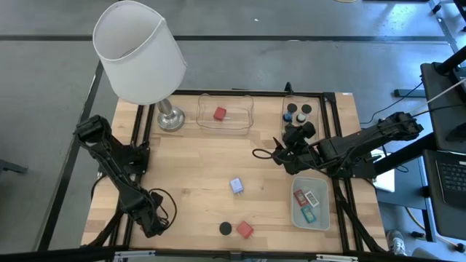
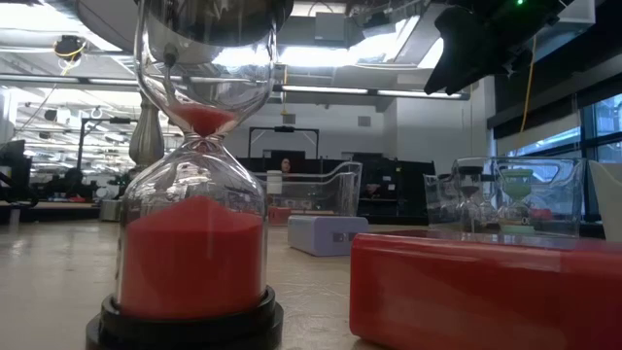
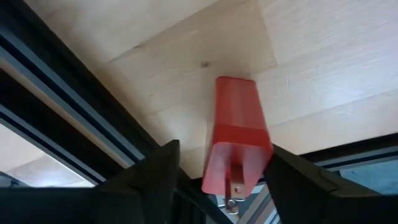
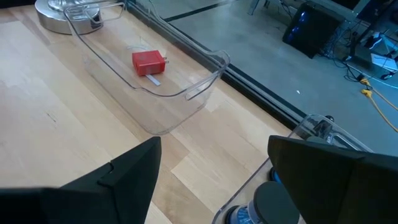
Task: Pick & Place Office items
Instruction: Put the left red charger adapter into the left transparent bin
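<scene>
Lying under everything, a pale wooden table [image 1: 204,160] on a black frame, grey floor around it and a lit workshop beyond in the low view. At the far left corner, a white-shaded lamp [image 1: 138,51]; beside its base a clear tray [image 1: 251,113] holding a tray-kept red block [image 1: 220,113]; further right a narrow tray [image 1: 311,102] with black cylinders [image 1: 291,109]; near the right edge a pale-green tray [image 1: 309,224] with flat rectangles [image 1: 309,199]. Mid-table, a lavender cube [image 1: 237,185]; near the front edge, a red-sand hourglass [image 1: 226,228] just beside a loose red block [image 1: 245,230]. Down at the near left corner, the left gripper [image 3: 221,180], jaws spread to either side of a pronged red block [image 3: 236,124] resting on the wood by the frame rail: one finger against it, a slim gap at the other; cannot tell whether any grip is made. Over the table by the narrow tray, the right gripper [image 1: 280,155], jaws wide apart, nothing between them.
</scene>
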You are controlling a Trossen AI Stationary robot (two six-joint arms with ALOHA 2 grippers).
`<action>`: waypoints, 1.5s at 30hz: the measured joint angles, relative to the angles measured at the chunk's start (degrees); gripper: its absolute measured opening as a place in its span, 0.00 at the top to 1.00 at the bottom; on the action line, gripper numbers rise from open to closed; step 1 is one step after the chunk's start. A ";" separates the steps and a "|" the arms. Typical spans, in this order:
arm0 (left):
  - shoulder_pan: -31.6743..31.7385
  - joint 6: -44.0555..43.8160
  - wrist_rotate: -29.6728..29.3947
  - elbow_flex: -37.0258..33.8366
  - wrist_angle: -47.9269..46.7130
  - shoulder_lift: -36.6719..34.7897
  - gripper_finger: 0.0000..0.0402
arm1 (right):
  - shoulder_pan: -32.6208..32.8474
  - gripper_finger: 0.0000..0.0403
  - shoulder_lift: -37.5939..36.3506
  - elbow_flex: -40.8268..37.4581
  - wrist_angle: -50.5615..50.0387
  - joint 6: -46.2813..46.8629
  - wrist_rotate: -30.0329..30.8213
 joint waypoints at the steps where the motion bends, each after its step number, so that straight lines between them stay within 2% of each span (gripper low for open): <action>1: 0.00 0.01 -0.01 0.00 0.00 0.00 0.48 | 0.00 0.26 0.00 0.00 0.00 0.02 -0.02; 7: 0.05 0.83 -0.11 0.00 0.00 -0.03 0.70 | 0.01 0.26 0.00 0.00 0.16 0.02 -0.20; 10: 0.87 2.93 -1.11 0.00 -0.36 -0.54 0.71 | 0.00 0.26 0.00 0.00 0.15 0.02 -0.20; 12: 2.07 4.32 -4.35 0.00 -0.77 -1.68 0.71 | 0.01 0.26 0.00 0.00 0.18 0.02 -0.20; 16: 5.67 9.85 -14.96 0.00 -1.87 -5.25 0.71 | 0.01 0.26 0.00 0.00 0.18 0.07 -0.21; 19: 9.91 17.92 -27.37 0.00 -2.62 -8.22 0.71 | 0.02 0.26 0.00 0.00 0.20 0.11 -0.20; 24: 18.75 39.50 -50.18 0.00 -0.37 -11.47 0.71 | 0.02 0.26 0.00 0.00 0.22 0.24 -0.22; 26: 23.16 49.41 -56.96 0.00 2.71 -11.72 0.71 | 0.02 0.26 0.00 0.00 0.29 0.24 -0.22; 28: 28.03 59.62 -61.04 0.00 7.04 -11.61 0.71 | 0.02 0.26 0.00 0.00 0.37 0.24 -0.22; 32: 39.36 79.07 -62.04 0.00 19.36 -10.57 0.71 | 0.02 0.26 0.02 0.00 0.60 0.28 -0.22; 36: 50.39 91.17 -59.01 0.00 29.02 -9.06 0.71 | 0.00 0.26 0.02 0.00 0.59 1.60 -0.36; 41: 62.14 94.97 -55.10 0.00 34.64 -5.03 0.71 | 0.00 0.26 0.02 -0.02 0.61 1.65 -1.27; 45: 68.79 95.17 -50.29 -0.02 36.20 -0.34 0.71 | 0.00 0.26 0.02 -0.02 0.59 1.57 -1.26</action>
